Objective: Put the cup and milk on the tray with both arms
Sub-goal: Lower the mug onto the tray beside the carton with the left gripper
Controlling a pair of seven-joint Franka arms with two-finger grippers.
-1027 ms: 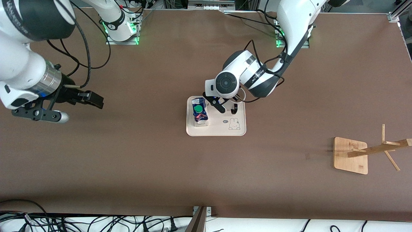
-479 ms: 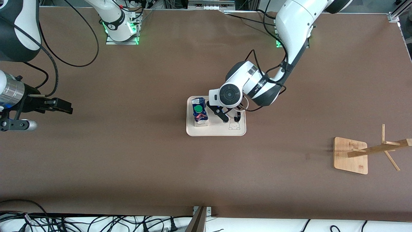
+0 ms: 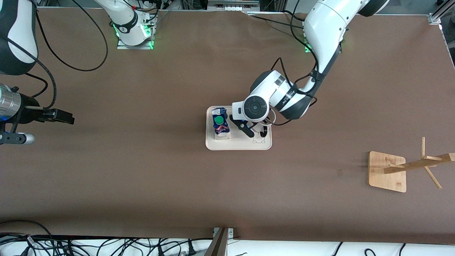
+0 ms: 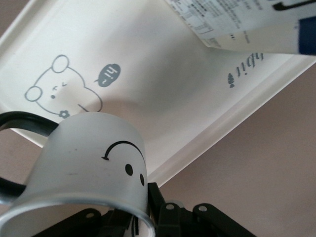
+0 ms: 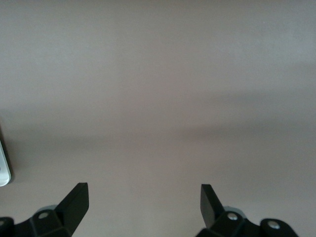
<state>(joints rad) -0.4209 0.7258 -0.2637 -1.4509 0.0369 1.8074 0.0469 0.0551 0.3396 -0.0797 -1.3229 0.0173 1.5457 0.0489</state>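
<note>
Check the tray (image 3: 234, 145) first: it lies on the brown table (image 3: 142, 177) near its middle. The milk (image 3: 220, 122) stands upright in the tray, at the end toward the right arm. The cup (image 4: 91, 163) hangs over the tray's other end, above the rabbit drawing (image 4: 61, 94), its smiley face toward the wrist camera. The left gripper (image 3: 254, 131) pinches the cup at its rim, jaws pressed together on it. Whether the cup's base touches the tray you cannot tell. The right gripper (image 5: 143, 200) hovers over bare table at the right arm's end, claw spread wide and holding nothing. A wooden rack (image 3: 401, 169) stands toward the left arm's end. Loose cables (image 3: 89, 245) lie along the table's near edge.
</note>
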